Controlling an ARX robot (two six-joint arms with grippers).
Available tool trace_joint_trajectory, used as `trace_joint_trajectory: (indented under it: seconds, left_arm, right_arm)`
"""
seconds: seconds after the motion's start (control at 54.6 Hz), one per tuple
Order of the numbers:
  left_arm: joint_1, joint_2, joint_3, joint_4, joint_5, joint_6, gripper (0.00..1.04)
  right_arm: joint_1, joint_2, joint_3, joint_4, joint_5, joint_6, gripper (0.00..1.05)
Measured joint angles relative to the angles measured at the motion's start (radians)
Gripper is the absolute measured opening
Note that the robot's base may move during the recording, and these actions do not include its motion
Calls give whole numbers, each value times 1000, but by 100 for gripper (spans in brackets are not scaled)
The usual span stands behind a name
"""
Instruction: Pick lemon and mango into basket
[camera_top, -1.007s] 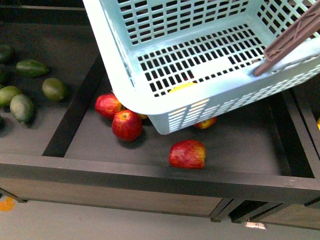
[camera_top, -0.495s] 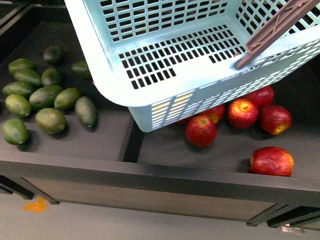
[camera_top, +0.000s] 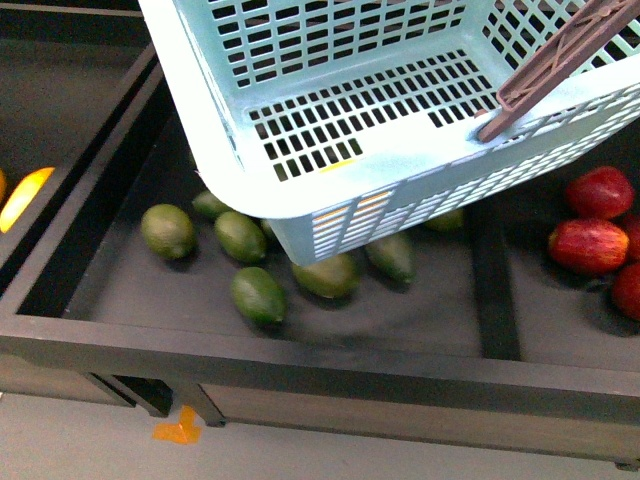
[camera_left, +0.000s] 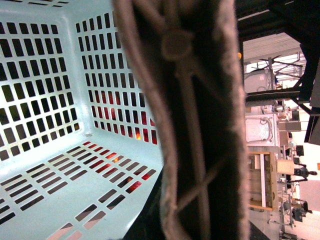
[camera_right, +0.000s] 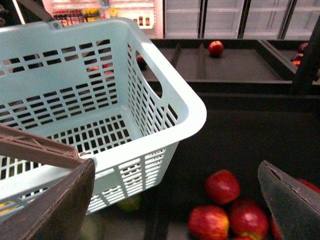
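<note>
1: One basket (camera_top: 205, 130), light blue-green, tilted, hanging over the dark display bins (camera_top: 300, 345). Brown handle (camera_top: 560, 55) up at its right side. Lemon, mango?
2: Can't place either for sure. A yellow-orange fruit (camera_top: 22, 198) lies in the far-left bin, cut by the frame edge. Lemon or mango, cannot tell. Well apart from the basket.
1: Under the basket?
2: Several green oval fruits (camera_top: 258, 295) in the middle bin, some half hidden by the basket's near corner. Red apples (camera_top: 590, 245) in the bin to the right.
1: Grippers?
2: The right gripper (camera_right: 176, 170) is spread wide, grasping nothing. Its fingers (camera_right: 60, 210) sit close to the basket's corner; touching or not, cannot tell. Apples show below.
1: And the other?
2: In the left wrist view the handle fills the middle, hard against the lens, with the slotted wall and floor behind. The left gripper's fingers can't be made out; clenched or released, cannot tell.
1: Floor?
2: Orange mark (camera_top: 178, 432) on the grey floor below the bins
</note>
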Motion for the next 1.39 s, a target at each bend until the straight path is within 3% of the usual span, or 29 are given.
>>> trace_joint_trajectory:
  seconds: [1.392]
  left_arm:
    - [0,0,0,0,1,-1,5]
  right_arm:
    - [0,1,-2,0,0,0,96]
